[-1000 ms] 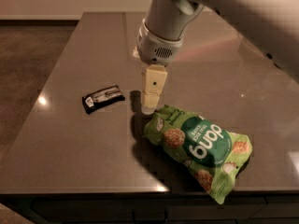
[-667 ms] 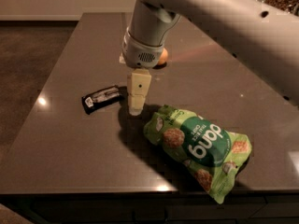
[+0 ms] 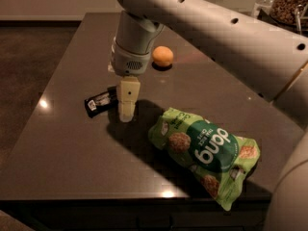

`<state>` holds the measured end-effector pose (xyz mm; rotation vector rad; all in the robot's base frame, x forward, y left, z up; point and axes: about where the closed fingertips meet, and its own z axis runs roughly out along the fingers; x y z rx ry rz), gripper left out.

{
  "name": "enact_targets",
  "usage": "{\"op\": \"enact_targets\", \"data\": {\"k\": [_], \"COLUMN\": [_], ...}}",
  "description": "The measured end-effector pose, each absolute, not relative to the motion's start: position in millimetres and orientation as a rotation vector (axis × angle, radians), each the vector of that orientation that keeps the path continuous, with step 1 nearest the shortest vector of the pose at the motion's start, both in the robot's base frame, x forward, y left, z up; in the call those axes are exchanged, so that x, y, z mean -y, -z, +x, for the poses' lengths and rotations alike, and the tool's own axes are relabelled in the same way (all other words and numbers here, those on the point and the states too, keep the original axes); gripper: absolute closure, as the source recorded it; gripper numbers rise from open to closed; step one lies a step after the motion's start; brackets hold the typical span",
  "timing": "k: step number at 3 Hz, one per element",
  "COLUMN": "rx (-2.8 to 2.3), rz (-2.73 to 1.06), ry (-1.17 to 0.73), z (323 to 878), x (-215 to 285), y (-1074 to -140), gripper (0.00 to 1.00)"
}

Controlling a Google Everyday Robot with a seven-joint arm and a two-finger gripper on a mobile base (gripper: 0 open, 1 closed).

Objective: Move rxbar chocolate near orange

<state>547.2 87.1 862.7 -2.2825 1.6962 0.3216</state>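
The rxbar chocolate (image 3: 99, 101) is a small flat black wrapper with whitish print, lying on the dark table (image 3: 72, 143) at the left of middle. My gripper (image 3: 127, 110) hangs from the arm, pointing down, right at the bar's right end, which it partly hides. I cannot tell whether it touches the bar. The orange (image 3: 162, 56) is a small round fruit further back on the table, behind and to the right of the gripper's wrist, well apart from the bar.
A large green chip bag (image 3: 207, 150) lies at the front right of the table, close to the gripper's right. The table's front edge (image 3: 120, 196) runs near the bottom. A jar of grains (image 3: 288, 4) stands at the far right.
The gripper has moved left, from beside the green bag to the right end of the bar. The orange, hidden behind the wrist before, now shows. The bar and the bag have not moved.
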Motion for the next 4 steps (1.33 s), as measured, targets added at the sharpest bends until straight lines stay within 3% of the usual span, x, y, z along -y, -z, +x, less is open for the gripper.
{"op": "enact_targets", "data": {"k": [1,2,3,4], "rx": [-1.678,-1.679,-1.691,-1.701], "rz": [-2.31,-2.33,-2.34,-2.345], "ry": [-0.328,-0.334,-0.34,-0.345], "z": [549,549,550,551], "x": [-100,-109,-115,-118], "y": [-853,-844,-837,-832], "gripper": [0.0,0.11,0.24,0.49]}}
